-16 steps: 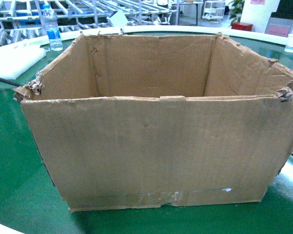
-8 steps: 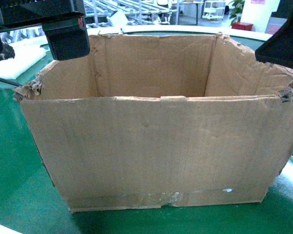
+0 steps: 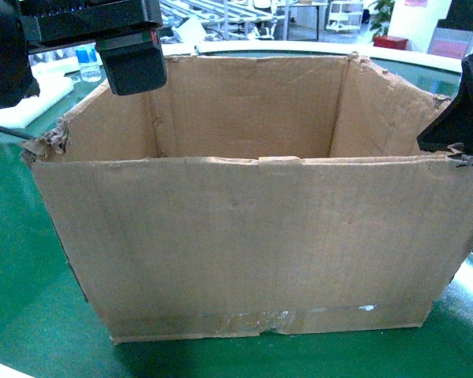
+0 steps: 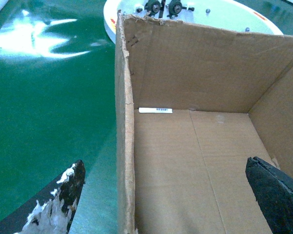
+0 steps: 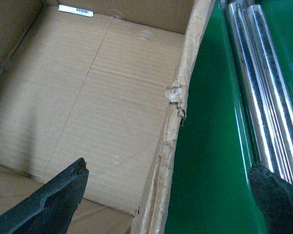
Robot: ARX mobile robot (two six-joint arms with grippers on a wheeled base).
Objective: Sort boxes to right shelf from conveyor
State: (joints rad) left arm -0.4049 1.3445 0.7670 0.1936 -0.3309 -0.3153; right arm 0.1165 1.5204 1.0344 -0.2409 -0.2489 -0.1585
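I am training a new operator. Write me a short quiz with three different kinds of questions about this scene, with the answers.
1. True or false: the cardboard box has something bulky inside.
2. Multiple choice: the left gripper stands (A) shut on the box wall, (B) open, one finger on each side of the left wall, (C) far from the box.
3. Fill in: the box rests on the dark-green ____.

Key: 1. False; only a small white label lies on its floor. 2. B. 3. conveyor. The right gripper likewise straddles the right wall, open.
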